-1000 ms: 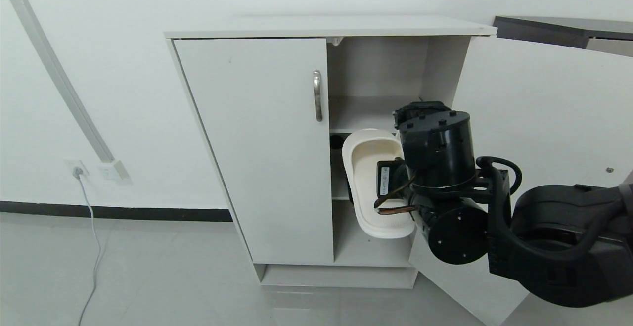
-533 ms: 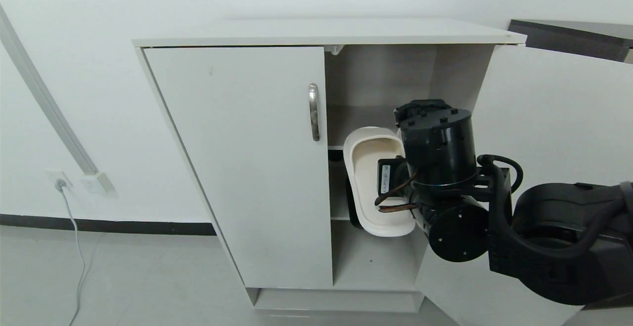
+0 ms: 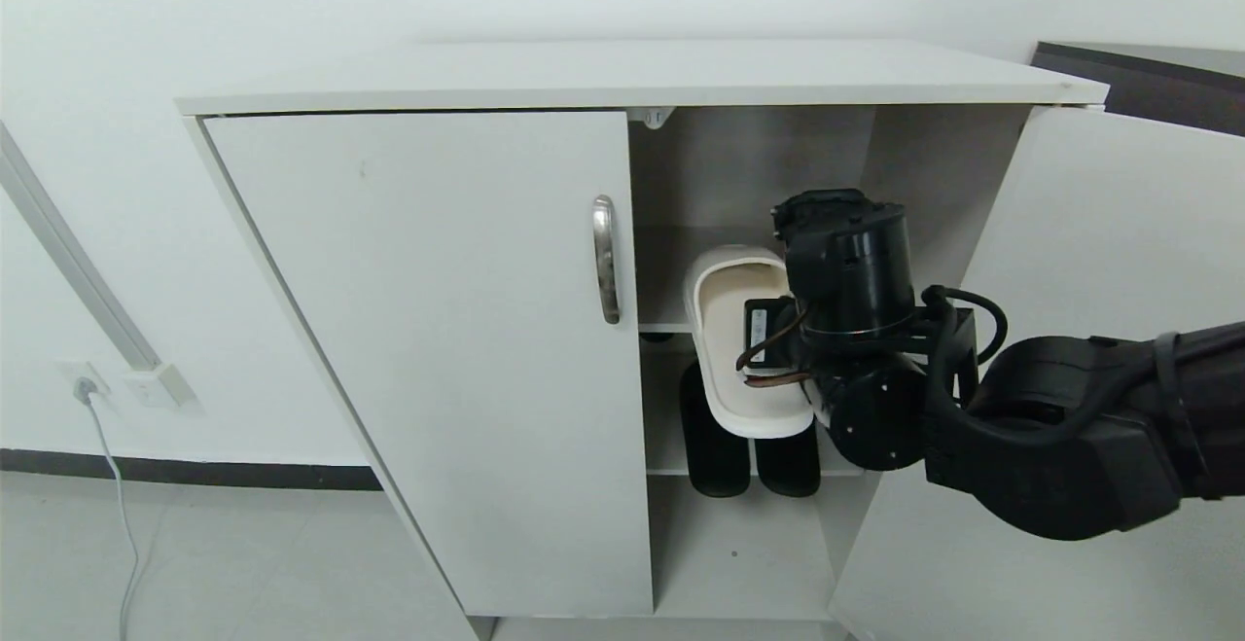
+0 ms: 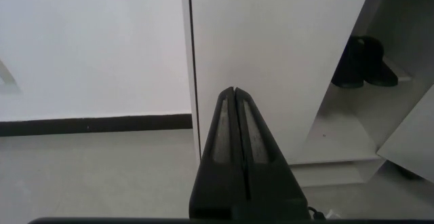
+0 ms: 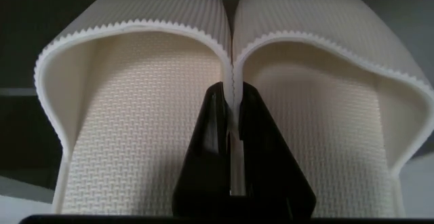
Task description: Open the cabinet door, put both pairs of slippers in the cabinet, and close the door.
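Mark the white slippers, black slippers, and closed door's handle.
white slippers (image 3: 722, 354): head view, insole of the near slipper.
black slippers (image 3: 715, 456): head view, lower end of the left one.
door handle (image 3: 605, 260): head view, middle of the bar.

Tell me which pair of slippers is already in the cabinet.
The black pair, standing on a shelf inside; the white pair is clamped in the right end effector.
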Motion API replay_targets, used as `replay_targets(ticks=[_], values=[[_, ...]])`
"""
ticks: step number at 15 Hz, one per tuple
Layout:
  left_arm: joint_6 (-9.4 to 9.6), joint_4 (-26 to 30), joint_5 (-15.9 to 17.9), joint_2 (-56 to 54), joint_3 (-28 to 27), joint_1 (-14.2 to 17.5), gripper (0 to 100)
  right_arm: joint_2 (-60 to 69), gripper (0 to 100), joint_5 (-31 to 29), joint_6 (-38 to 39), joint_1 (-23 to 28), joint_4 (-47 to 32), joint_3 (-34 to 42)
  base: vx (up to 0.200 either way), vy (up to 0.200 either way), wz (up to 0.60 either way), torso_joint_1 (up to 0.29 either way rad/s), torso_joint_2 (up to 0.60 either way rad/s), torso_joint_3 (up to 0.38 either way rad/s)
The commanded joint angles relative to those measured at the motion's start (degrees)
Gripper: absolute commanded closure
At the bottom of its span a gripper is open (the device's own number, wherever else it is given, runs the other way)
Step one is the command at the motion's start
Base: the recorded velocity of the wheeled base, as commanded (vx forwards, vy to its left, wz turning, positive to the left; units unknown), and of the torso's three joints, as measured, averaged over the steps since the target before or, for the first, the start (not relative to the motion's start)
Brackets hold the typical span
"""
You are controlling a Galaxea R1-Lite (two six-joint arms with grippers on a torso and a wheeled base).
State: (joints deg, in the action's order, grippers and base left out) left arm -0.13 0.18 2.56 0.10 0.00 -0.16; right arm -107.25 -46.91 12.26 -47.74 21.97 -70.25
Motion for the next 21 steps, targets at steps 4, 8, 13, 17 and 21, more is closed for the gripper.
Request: replay_targets(ticks=[4,8,13,17,21], values=[[-0.13,0.0,0.0,0.0,0.0,0.0,100,-5.6,100,3.1,-2.5,3.4,-1.1,-8.4,0.0,0.0,0.0,0.0,0.0,0.0],[-0.22,0.0,-0.2,0.1,0.0,0.0,100,-9.6,100,4.6,-2.7,6.3,-5.4,-15.9,0.0,0.0,0.0,0.0,0.0,0.0],[-0.31,0.0,-0.2,0.1,0.0,0.0,100,-12.4,100,8.2,-2.7,8.1,-7.7,-21.2,0.0,0.0,0.0,0.0,0.0,0.0],[-0.31,0.0,-0.3,0.1,0.0,0.0,100,-14.3,100,8.8,-2.7,9.0,-8.6,-25.1,0.0,0.0,0.0,0.0,0.0,0.0],[-0.31,0.0,-0.3,0.1,0.0,0.0,100,-16.1,100,8.7,-2.8,9.5,-10.9,-29.3,0.0,0.0,0.0,0.0,0.0,0.0]])
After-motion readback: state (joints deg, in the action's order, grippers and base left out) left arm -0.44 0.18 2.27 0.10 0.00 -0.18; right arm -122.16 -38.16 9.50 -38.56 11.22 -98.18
